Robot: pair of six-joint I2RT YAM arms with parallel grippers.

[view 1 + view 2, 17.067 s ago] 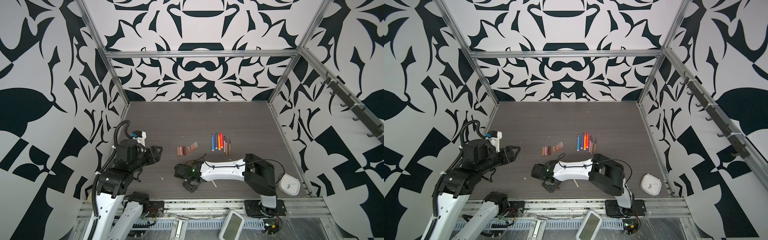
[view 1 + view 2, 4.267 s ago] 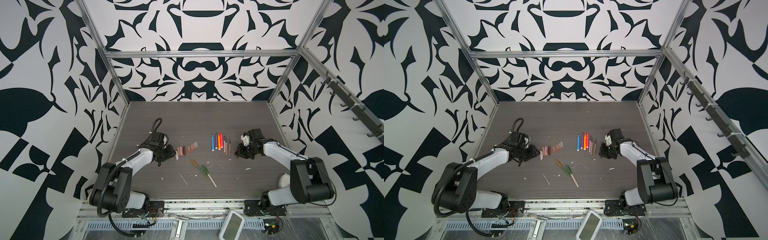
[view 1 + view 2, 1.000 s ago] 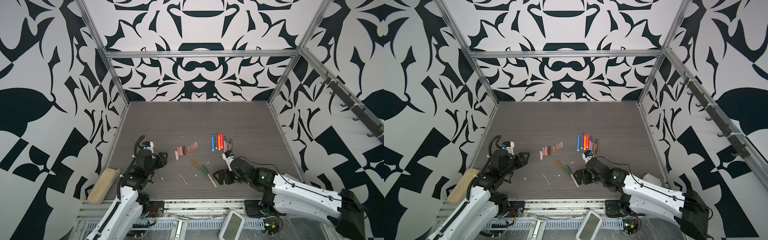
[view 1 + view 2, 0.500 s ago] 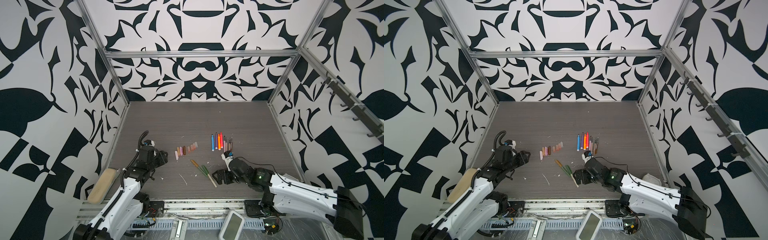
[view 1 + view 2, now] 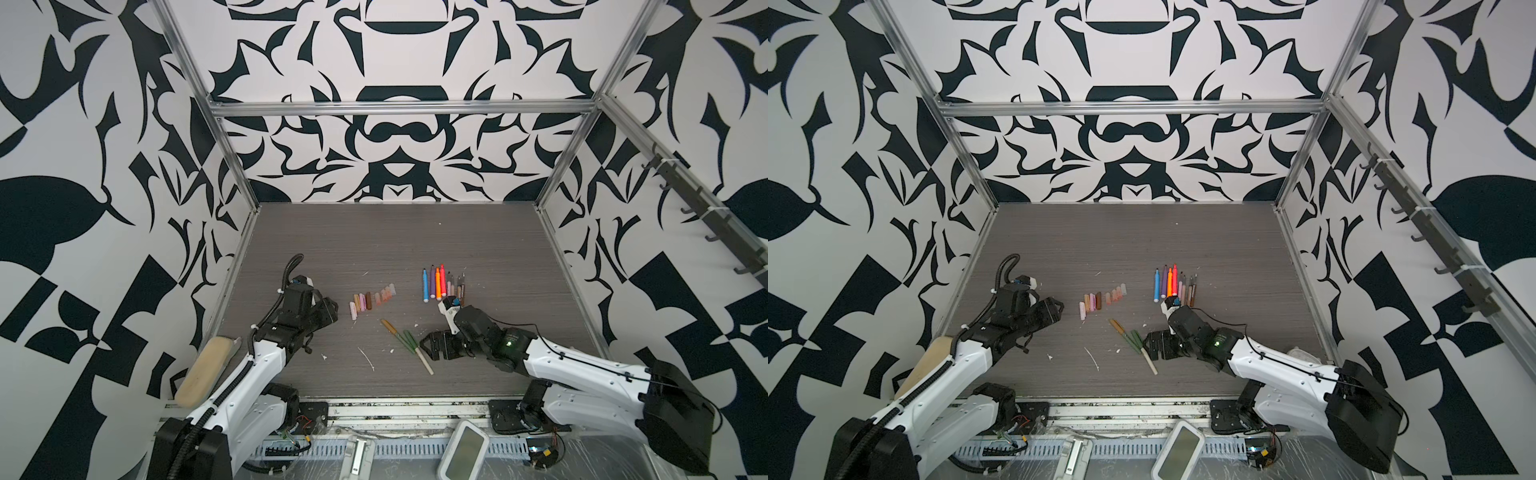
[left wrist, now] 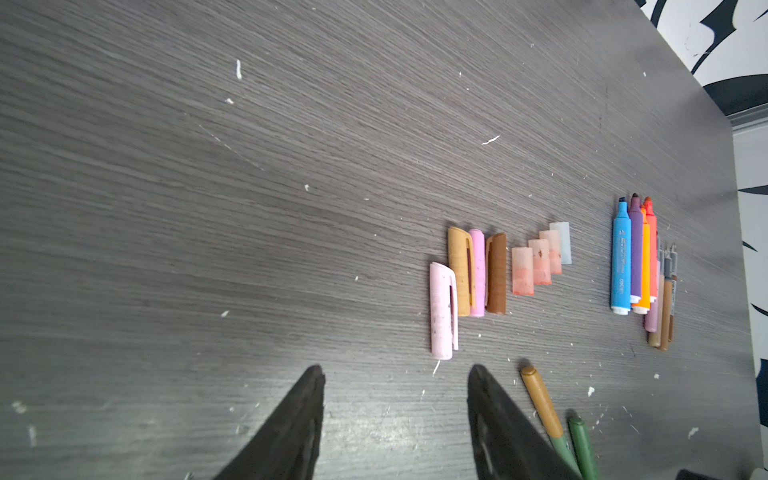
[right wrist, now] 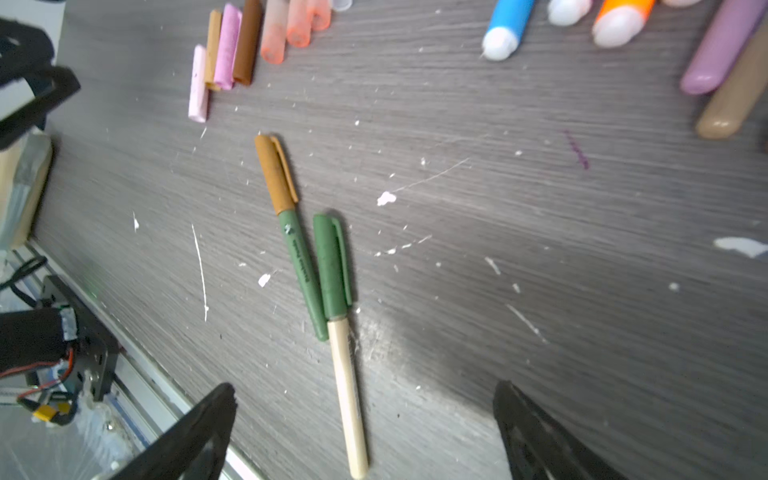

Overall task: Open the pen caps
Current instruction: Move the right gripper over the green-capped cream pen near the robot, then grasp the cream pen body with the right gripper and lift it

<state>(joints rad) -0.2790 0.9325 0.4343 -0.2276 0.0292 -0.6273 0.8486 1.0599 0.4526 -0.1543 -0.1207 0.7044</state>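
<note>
Several loose pen caps (image 5: 372, 300) (image 5: 1102, 300) lie in a row on the grey table, pink, tan, brown and translucent pinkish (image 6: 490, 274). Nearer the front lie two capped pens side by side: a green one with an orange-brown cap (image 7: 276, 174) and a cream one with a green cap (image 7: 332, 266). My left gripper (image 5: 328, 309) (image 6: 395, 370) is open and empty, just left of the pale pink cap (image 6: 442, 311). My right gripper (image 5: 428, 345) (image 7: 365, 386) is wide open, low beside the cream pen's body (image 7: 349, 395), which runs between its fingers untouched.
Several uncapped markers (image 5: 442, 284) lie in a row behind the right gripper. White scraps (image 7: 386, 198) dot the table. A beige pad (image 5: 203, 370) leans at the front left corner. A white device (image 5: 463, 451) sits on the front rail. Patterned walls enclose three sides.
The left gripper has edged right and back toward the row of caps. The right gripper has moved right past the two capped pens. The left stays part open; the right has opened wide.
</note>
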